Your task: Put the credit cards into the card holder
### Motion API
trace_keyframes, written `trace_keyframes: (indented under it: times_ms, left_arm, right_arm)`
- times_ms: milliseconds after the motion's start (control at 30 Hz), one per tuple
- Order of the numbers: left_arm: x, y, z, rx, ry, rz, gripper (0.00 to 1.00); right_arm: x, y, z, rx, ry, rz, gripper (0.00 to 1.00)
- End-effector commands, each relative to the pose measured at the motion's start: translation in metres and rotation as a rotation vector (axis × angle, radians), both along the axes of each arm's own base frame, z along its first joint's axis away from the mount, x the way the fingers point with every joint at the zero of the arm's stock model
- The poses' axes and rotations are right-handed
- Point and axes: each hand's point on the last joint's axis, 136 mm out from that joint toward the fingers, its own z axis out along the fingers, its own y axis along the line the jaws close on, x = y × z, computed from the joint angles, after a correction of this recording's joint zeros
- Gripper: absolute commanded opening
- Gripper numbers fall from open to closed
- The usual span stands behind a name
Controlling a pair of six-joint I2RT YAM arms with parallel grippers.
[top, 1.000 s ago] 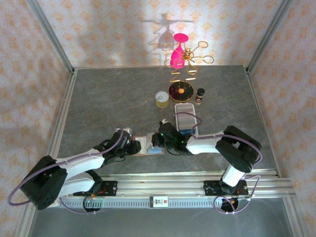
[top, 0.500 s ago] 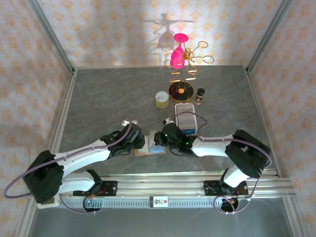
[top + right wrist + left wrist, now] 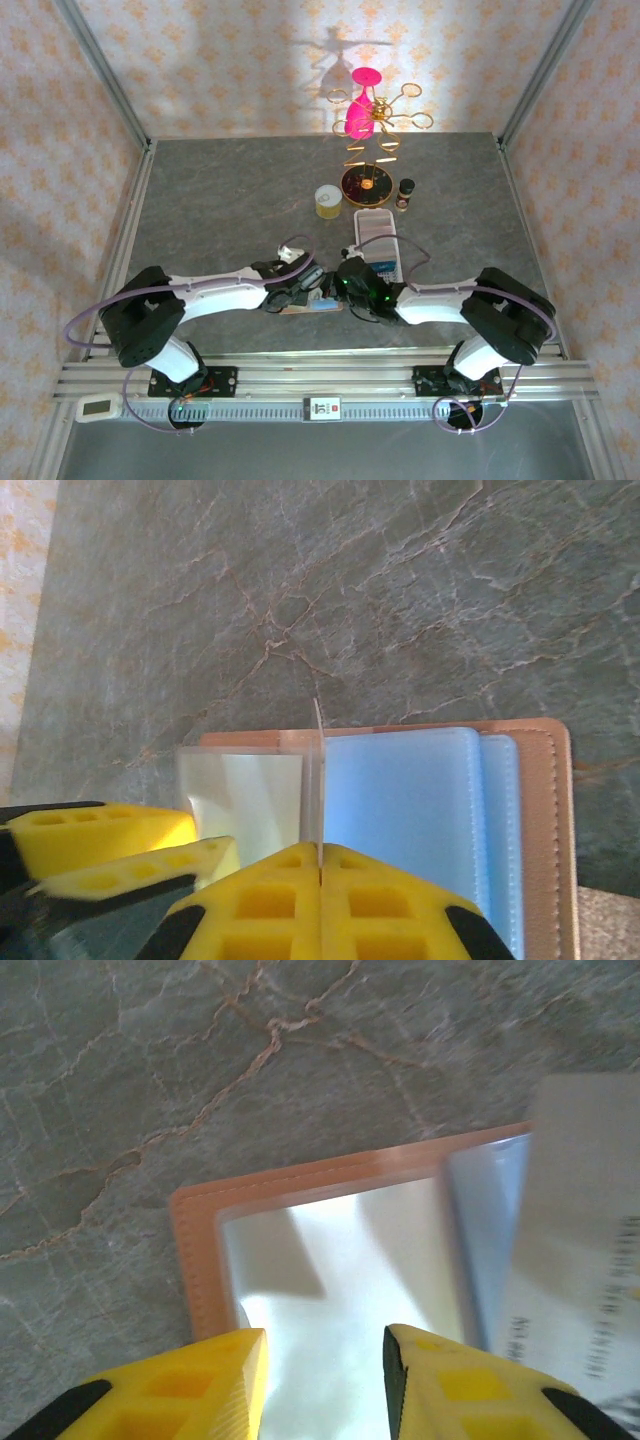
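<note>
The tan card holder (image 3: 318,305) lies open on the table between the two grippers, its border (image 3: 195,1260) framing a clear sleeve (image 3: 330,1270) and blue sleeves (image 3: 400,810). My right gripper (image 3: 320,855) is shut on a pale credit card (image 3: 318,750), held upright and edge-on over the holder's middle fold. That card (image 3: 580,1250) stands at the right in the left wrist view. My left gripper (image 3: 325,1360) is open, its yellow fingers (image 3: 200,1385) low over the clear sleeve with nothing between them. Seen from above, the left gripper (image 3: 303,290) and right gripper (image 3: 345,285) nearly meet.
A long white tray (image 3: 378,245) lies just behind the right gripper. Farther back stand a yellow tin (image 3: 328,201), a small dark bottle (image 3: 405,193) and a gold stand (image 3: 365,183) with one pink glass (image 3: 360,115). Metal rails border the table.
The left arm has swung right, bringing its gripper onto the holder's left half. The right gripper with the card has shifted slightly right.
</note>
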Motion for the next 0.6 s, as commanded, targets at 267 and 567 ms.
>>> trace_keyframes:
  times_ms: [267, 567]
  left_arm:
    - [0.002, -0.006, -0.008, -0.024, 0.008, 0.025, 0.51]
    - [0.0, -0.012, -0.019, -0.034, 0.04, 0.016, 0.58]
  right_arm:
    - [0.004, -0.032, 0.035, 0.017, -0.092, -0.117, 0.0]
    - [0.001, -0.055, 0.031, -0.026, -0.101, -0.174, 0.0]
